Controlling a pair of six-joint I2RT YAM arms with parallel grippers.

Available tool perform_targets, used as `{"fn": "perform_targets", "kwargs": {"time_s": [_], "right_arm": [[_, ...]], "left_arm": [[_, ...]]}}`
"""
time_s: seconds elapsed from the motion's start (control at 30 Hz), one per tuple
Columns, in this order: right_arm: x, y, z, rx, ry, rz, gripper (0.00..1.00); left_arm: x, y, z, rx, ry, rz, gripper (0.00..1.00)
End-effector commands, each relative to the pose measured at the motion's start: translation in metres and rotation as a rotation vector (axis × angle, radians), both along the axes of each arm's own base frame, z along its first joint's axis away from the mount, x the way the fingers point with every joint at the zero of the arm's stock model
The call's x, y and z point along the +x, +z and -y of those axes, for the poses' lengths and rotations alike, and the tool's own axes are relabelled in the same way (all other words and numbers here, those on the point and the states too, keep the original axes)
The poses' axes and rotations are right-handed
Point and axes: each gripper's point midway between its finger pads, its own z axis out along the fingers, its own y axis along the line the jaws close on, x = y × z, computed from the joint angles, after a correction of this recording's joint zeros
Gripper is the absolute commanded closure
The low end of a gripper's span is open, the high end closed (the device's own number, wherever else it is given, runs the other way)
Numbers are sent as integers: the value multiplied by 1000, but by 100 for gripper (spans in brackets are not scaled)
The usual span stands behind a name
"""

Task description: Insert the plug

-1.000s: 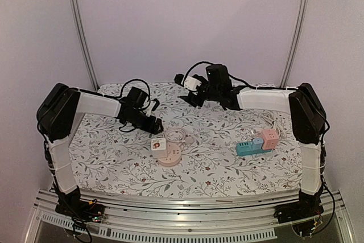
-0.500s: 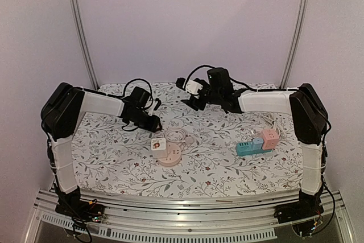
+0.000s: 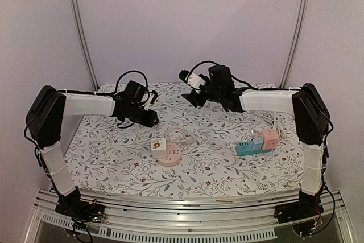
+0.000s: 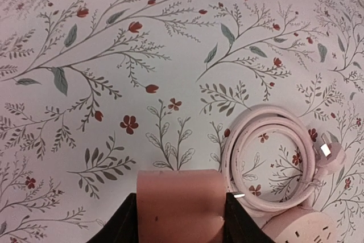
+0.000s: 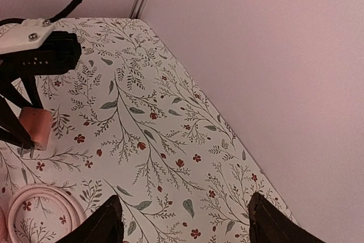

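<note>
Big picture first: floral-cloth table (image 3: 114, 163), both arms reaching in over it. Left arm (image 3: 85, 104) has shifted vs a sec ago: its upper link has swung outward to the L and the wrist has pulled back a little toward the far side. Right arm (image 3: 267, 99) has barely moved and is parked high at the back.

Round pink socket hub (image 3: 169, 156) sits mid-table w/ a white cube (image 3: 158, 145) on its near-left edge. Teal + pink socket blocks (image 3: 256, 143) are side by side, over on the R. A coiled pale cord (image 4: 267, 115) lies just beside the hub, and its own plug (image 4: 329, 155) rests flat on the cloth.

The main change is the left gripper (image 3: 149, 119). Its jaws stood wide a sec ago; now they're clamped on a small pink block (image 4: 179, 189), one finger on each side. The block is prob. the plug piece, and metal prongs show. It's clear of the cloth now.

Right gripper (image 5: 185, 226): fingers apart, nothing btwn them.

My read: the grab is done. What's left is to carry the block to the hub, which is near, then line it up and press in. The grip looks square, so slip risk seems low.
</note>
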Motion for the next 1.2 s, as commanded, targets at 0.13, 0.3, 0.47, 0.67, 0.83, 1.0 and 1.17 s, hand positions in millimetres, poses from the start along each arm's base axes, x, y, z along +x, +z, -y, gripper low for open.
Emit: {"fn": "perform_targets", "kwargs": {"time_s": [0.13, 0.3, 0.47, 0.67, 0.83, 1.0, 1.17], "right_arm": [[-19, 55, 23, 270, -171, -268, 25], [-62, 45, 33, 342, -163, -569, 21], [-108, 24, 43, 381, -81, -840, 22], [-160, 5, 37, 436, 44, -1125, 31], [-187, -4, 24, 435, 136, -1273, 31], [-190, -15, 13, 430, 140, -1326, 34], [-196, -38, 1, 412, 142, -1397, 39]], "left_arm": [[-30, 53, 35, -11, -185, 199, 73], [-53, 71, 60, -14, -308, 289, 73], [-83, 92, 85, -53, -442, 393, 73], [-113, 109, 105, -148, -575, 473, 70], [-136, 110, 121, -178, -679, 496, 69], [-155, 112, 134, -170, -736, 515, 70], [-169, 111, 142, -144, -772, 528, 69]]}}
